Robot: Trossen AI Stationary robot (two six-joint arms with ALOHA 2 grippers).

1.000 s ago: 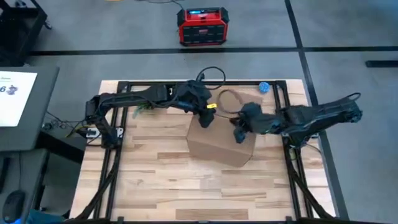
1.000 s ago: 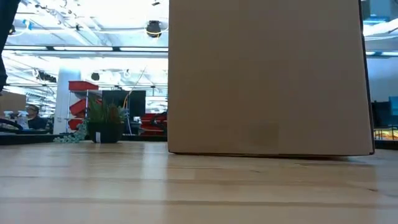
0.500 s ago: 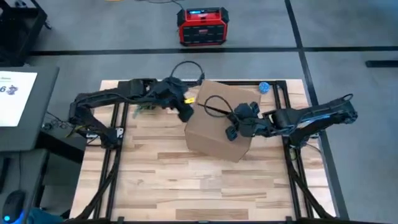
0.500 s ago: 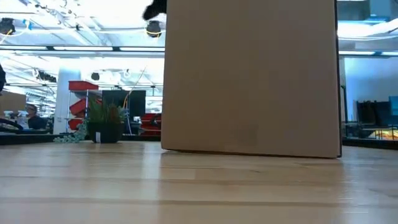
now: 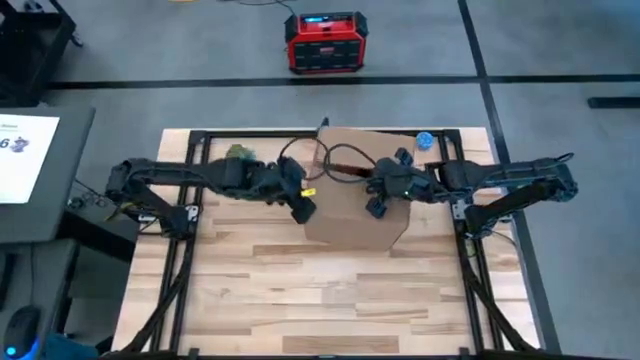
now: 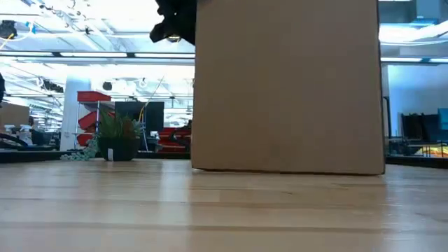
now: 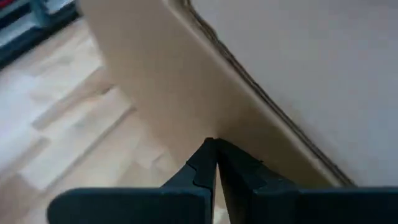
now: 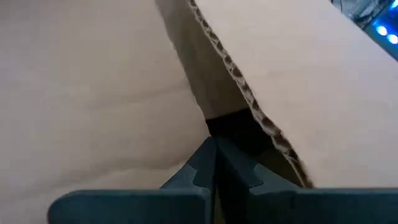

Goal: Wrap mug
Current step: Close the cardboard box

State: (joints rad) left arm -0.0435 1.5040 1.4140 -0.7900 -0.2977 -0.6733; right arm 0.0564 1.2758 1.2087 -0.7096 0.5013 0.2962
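Note:
A brown cardboard box stands on the wooden table, filling much of the low view. The mug is out of view. My left gripper is shut beside the box's left wall, near its top edge. My right gripper is shut over the box's top, its tips at the dark gap between two top flaps. One flap shows its corrugated edge above the other flap. My left gripper's shut fingertips point slanting down from the table's left at the box's left wall, just under the top edge; I cannot tell whether they touch it. My right gripper's shut fingertips reach from the table's right, slanting down, into the seam between the top flaps; I cannot tell whether they touch the cardboard.
A small potted plant stands at the far left of the table, and a blue object lies at the far right. A red device sits on the floor beyond. Bare wood lies toward the near edge.
My left gripper has left the box's top, swung toward the table's left and far side, then come down beside the box's left wall. My right gripper has moved slightly toward the far edge on the box's top. The box has shifted toward the far edge and turned a little.

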